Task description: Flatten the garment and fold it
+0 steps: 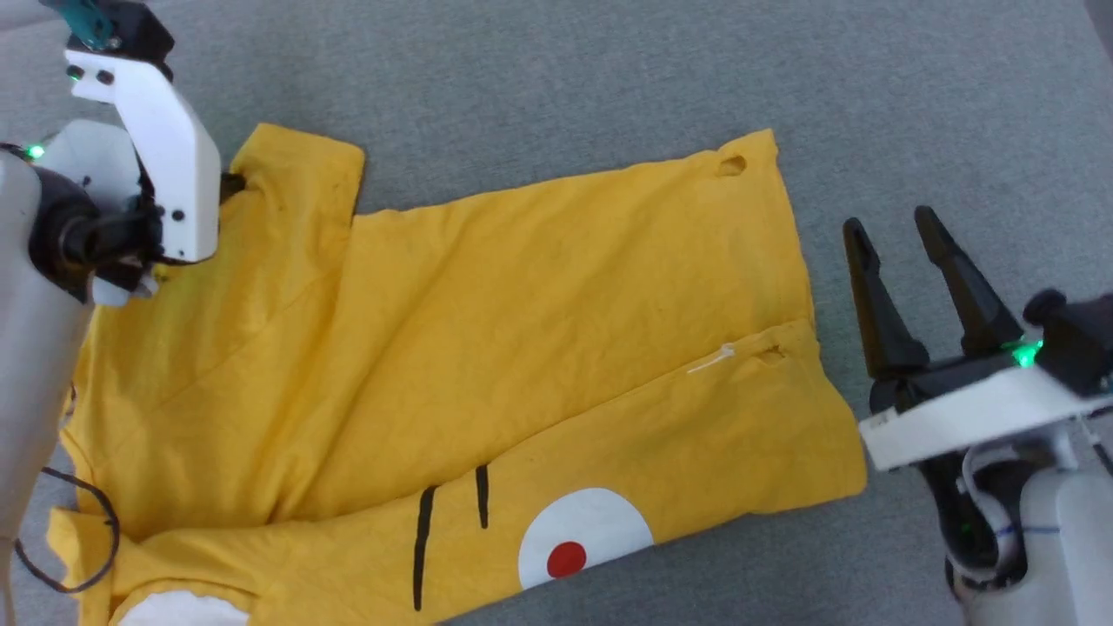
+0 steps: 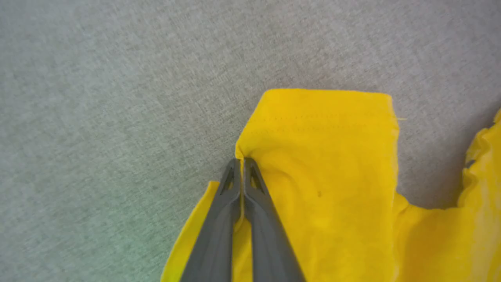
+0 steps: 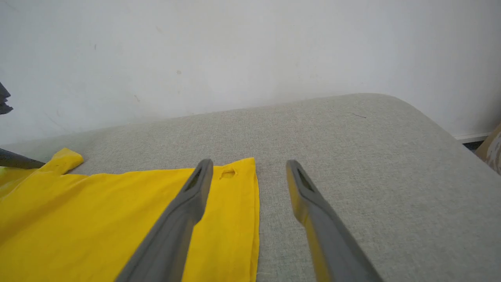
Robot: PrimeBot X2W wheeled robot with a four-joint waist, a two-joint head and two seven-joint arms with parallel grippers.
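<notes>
Garment (image 1: 522, 330), a bright yellow short-sleeved cotton t-shirt with a cartoon face print, lies across the grey fabric-covered counter (image 1: 609, 69). Shoulders toward robot's left, hem toward its right. Mostly spread, plain side up, not flat. Near long edge is turned over in a wide diagonal flap (image 1: 609, 487) that shows the print: black lines, a white round patch with a red dot. Shallow creases run through the shoulder half.

Right pincer (image 1: 891, 222) hangs over bare counter just beside the hem, jaws wide apart, holding nothing. In the right wrist view the hem's far corner sits just ahead, beside the finger on that view's left.

Left pincer (image 2: 242, 161) is closed tight on the edge of the far short sleeve (image 2: 325, 156), with a thin fold of yellow cloth pinched between the fingers. Sleeve lies flat, cuff pointing away from the robot.

Small stuff: a hole (image 1: 730, 165) near the far hem corner, a white thread (image 1: 713, 358) at the flap's edge.

Step, as I read it: flattening, fold not started. Left has a grip, right has none.

Next move likely calls for:
- Right pincer onto the hem. The far corner looks closest. Close on cloth alone, without digging into the counter cover.
- Both pull apart along the shirt's length, low and even, to take out the creases.
- Open the flap out toward the robot before any fold.
- Go easy on the sleeve, since a thin pinch at an edge may slip.
</notes>
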